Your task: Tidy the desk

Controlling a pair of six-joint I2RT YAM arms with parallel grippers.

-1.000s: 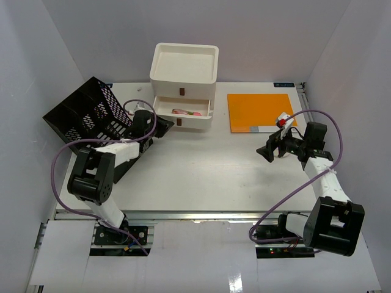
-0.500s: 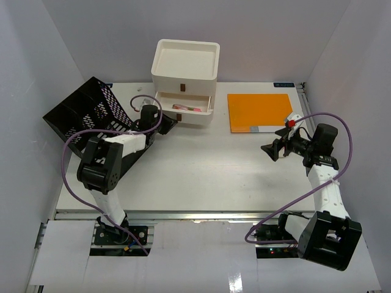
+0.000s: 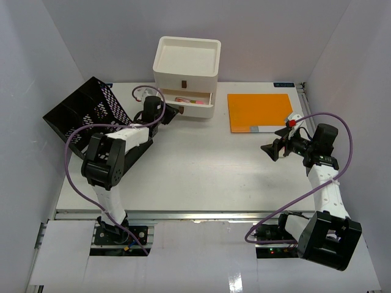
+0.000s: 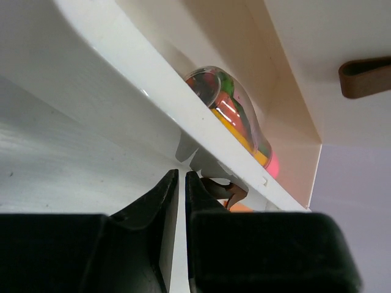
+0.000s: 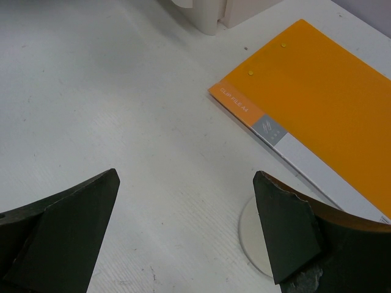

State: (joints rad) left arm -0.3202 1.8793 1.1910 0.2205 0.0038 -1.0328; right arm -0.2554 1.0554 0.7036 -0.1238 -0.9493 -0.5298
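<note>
Nearest me, the desk (image 3: pixel 201 177) is a flat, matte white top with a metal rail (image 3: pixel 201 215) along its near edge, boxed in by white walls, and most of its middle is bare.

On my right side, the right gripper (image 3: pixel 273 148) hangs over the desk close to the right edge. Its fingers are spread as wide as they go, with nothing between them. Through its wrist camera I look down between the dark wedge-shaped fingers (image 5: pixel 61 232) at the near-left corner of the orange file folder (image 5: pixel 317 91). The folder is thin, stiff and smooth, with a grey and white label strip. A small white disc (image 5: pixel 253 235) lies flat just beside its near edge. I read that open pose as readiness to drop onto either the disc or the folder's edge.

Further in, toward the far-left part of the desk, the left gripper (image 3: pixel 174 113) has its fingers pressed together with only a slit between them. It pinches nothing. The tips sit low against the front of the white drawer box (image 3: pixel 186 64), under the lip of the partly open drawer (image 4: pixel 183 116) and by a small brown handle (image 4: pixel 223 190). I judge that closed fingers make a blunt pusher for easing a drawer shut. The drawer is glossy moulded plastic and holds a clear tube (image 4: pixel 232 116) of coloured items.

The black mesh rack (image 3: pixel 85 116) leans tilted at the far-left corner.
</note>
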